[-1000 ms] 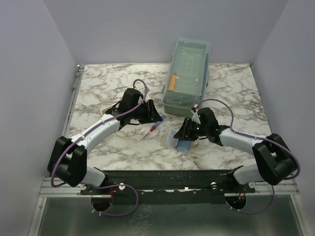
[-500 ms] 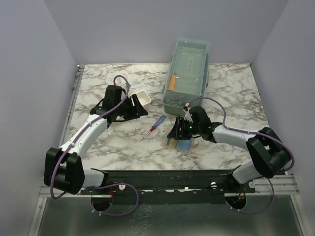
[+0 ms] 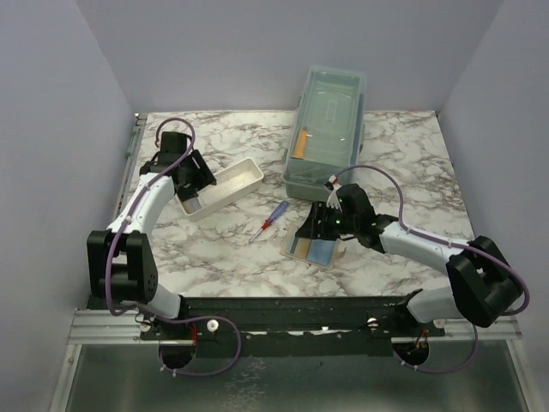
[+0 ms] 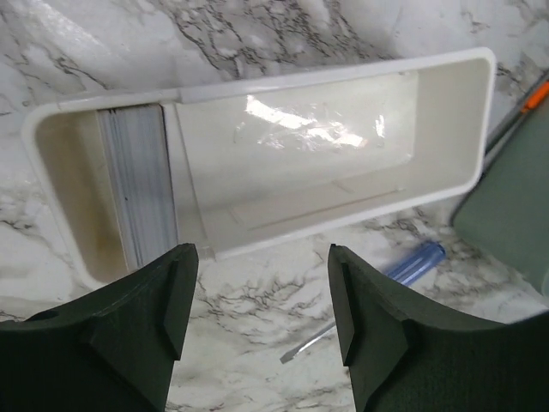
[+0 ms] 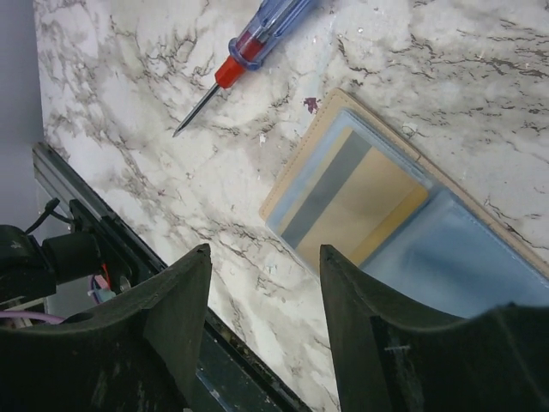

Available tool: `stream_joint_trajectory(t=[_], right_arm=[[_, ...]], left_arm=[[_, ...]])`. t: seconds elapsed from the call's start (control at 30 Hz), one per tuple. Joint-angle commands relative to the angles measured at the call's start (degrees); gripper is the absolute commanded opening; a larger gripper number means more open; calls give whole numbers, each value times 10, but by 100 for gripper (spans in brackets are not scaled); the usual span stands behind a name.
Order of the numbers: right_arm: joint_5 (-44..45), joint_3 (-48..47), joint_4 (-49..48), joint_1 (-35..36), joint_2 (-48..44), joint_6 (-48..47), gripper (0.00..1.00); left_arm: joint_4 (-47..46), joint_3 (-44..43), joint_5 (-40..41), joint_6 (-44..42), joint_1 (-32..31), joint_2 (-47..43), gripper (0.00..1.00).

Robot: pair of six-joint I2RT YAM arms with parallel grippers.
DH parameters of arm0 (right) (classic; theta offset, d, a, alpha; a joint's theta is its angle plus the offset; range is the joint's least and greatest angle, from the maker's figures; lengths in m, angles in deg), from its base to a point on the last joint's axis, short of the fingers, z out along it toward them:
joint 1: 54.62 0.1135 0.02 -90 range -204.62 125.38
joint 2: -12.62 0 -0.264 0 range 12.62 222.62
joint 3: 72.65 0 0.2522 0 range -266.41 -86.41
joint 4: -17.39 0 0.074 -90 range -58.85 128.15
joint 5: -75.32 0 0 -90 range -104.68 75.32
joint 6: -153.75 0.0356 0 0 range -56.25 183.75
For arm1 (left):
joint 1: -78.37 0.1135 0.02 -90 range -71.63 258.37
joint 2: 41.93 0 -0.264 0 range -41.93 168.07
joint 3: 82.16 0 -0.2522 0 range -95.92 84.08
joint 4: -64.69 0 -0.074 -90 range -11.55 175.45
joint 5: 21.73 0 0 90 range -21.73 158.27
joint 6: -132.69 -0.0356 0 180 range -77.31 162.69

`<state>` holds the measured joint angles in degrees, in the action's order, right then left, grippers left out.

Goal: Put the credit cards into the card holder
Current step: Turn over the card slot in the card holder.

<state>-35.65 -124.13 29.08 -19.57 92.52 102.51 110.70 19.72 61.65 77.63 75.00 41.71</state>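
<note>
The card holder (image 5: 463,249) lies open on the marble, tan-edged with light blue lining. An orange-yellow credit card (image 5: 364,202) with a grey stripe sits in its left half. My right gripper (image 5: 264,257) hovers open just above the holder's near-left corner (image 3: 302,249) and holds nothing. More credit cards (image 4: 139,193) stand on edge as a grey-white stack in the left end of the white tray (image 4: 343,223). My left gripper (image 4: 262,318) is open and empty, hanging above that tray. From above, the left gripper (image 3: 194,182) is over the tray's left end.
A red-and-blue screwdriver (image 3: 268,221) lies between the white tray (image 3: 244,176) and the card holder. A large translucent lidded box (image 3: 326,129) stands at the back, with an orange stick inside it. The table's metal front rail (image 5: 129,257) is below and to the near side of the right gripper.
My left arm has swung left and back from the table's middle to the tray's left end, uncovering the tray, and its jaws have widened. My right gripper opened wider and stayed over the card holder.
</note>
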Motion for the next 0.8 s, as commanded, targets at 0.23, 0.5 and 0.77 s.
stream_joint_trajectory(t=[0.23,0.5,0.77], right_arm=[[29,49,11,-1,-53,-10,58],[34,56,19,0,-77,-6,57],[43,73,20,0,-106,3,57]], left_arm=[[145,-95,214,-59,-26,129,62],[145,-131,280,-69,-58,181,52],[151,-136,321,-79,-69,203,44]])
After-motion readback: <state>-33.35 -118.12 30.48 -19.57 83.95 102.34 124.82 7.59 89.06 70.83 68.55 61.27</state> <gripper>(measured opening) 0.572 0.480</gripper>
